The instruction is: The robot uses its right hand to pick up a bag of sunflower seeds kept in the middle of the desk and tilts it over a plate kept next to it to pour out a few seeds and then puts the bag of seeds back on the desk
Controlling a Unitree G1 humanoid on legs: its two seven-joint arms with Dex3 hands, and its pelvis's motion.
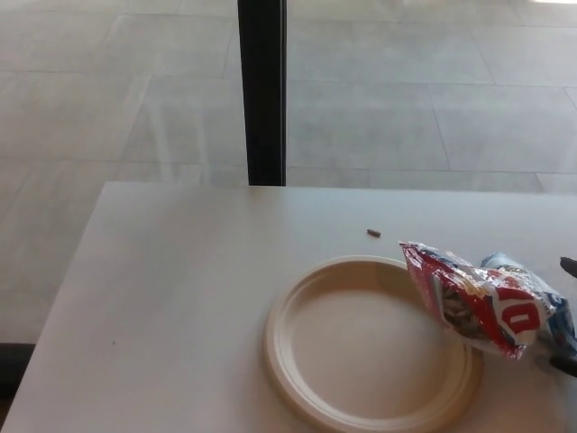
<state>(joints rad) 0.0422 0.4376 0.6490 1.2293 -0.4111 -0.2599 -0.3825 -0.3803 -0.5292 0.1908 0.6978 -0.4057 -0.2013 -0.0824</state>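
A red, white and blue bag of sunflower seeds [487, 300] hangs tilted at the right, its open end over the right rim of the cream plate [297, 370]. The plate holds no seeds that I can see. Only black fingertips of my right hand [569, 267] show at the picture's right edge, above and below the bag's far end, closed on it. One loose seed [373, 233] lies on the white desk [180, 289] behind the plate. My left hand does not show.
A black vertical post [262, 90] stands behind the desk's far edge, with grey tiled floor [406, 99] beyond it. The desk's left edge runs diagonally down to the lower left.
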